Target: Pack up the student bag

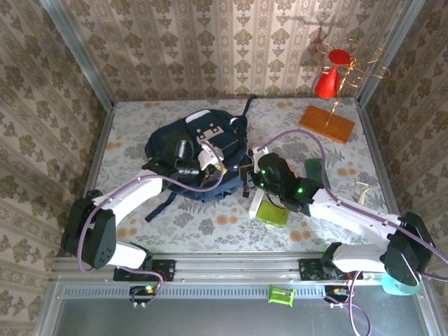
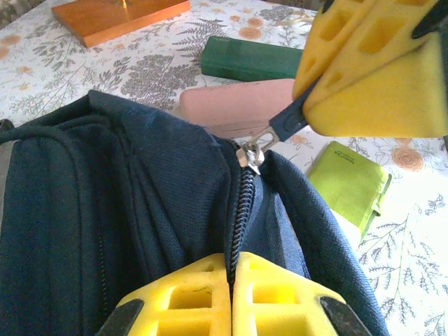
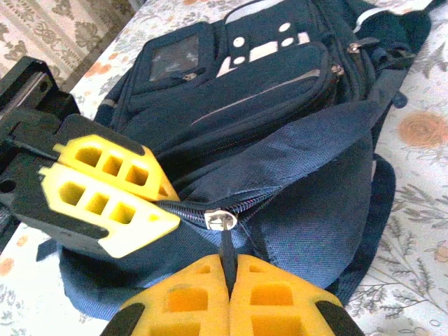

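Because a zip runs badly over slack cloth, the two arms appear to be sharing the job on the large dark navy fabric backpack (image 1: 168,140). It lies on the floral-patterned table (image 1: 210,224) directly beneath both sets of jaws, with its white-grey buckle patch (image 3: 260,47) on the far side of the right jaws.

The left jaws are clenched, yellow pads pressed together on the bag's cloth just where the line of black zip teeth (image 2: 241,210) runs in between them. That grip looks like an anchor, pinning the track so it stays straight and taut.

The right jaws are also clenched, grasping the slim dark blue pull tab (image 2: 285,124) that hangs from the small silver metal slider (image 3: 220,220). The slider sits between the two sets of jaws, closer to the right pair. Holding the tab rather than the slider lets the pull follow the line of the track.

Between the left jaws and the slider the teeth are meshed. Whether the zip is being drawn shut or opened cannot be told from here.

A flat lime-green notebook (image 2: 346,183) lies on the table just beside the right jaws, and a dark green rectangular box (image 2: 245,59) lies beyond them. Both are outside the bag, so the packing looks unfinished.
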You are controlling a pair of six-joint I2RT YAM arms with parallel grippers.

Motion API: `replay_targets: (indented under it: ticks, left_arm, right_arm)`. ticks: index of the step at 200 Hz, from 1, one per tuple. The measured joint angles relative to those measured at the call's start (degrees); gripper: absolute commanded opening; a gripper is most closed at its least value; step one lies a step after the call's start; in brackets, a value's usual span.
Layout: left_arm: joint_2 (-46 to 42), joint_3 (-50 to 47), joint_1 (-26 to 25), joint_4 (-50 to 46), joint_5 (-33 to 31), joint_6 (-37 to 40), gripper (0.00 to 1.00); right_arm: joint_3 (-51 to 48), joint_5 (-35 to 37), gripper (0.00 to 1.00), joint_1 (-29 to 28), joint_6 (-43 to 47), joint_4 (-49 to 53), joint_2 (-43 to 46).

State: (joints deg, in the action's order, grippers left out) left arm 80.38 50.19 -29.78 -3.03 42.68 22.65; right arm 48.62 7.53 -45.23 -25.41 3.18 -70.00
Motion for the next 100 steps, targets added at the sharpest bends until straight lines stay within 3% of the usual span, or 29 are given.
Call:
replay_targets:
  ticks: [53, 100]
  left_arm:
    - [-0.7, -1.2, 0.9, 1.2, 0.0, -1.4, 0.00]
    - [-5.7, -5.1, 2.7, 6.1, 3.2, -2.3, 0.00]
  right_arm:
    - [-0.5, -4.0, 0.00, 0.6, 2.2, -1.5, 0.2]
    - [2.7, 4.7, 0.00, -1.8, 2.7, 2.8, 0.3]
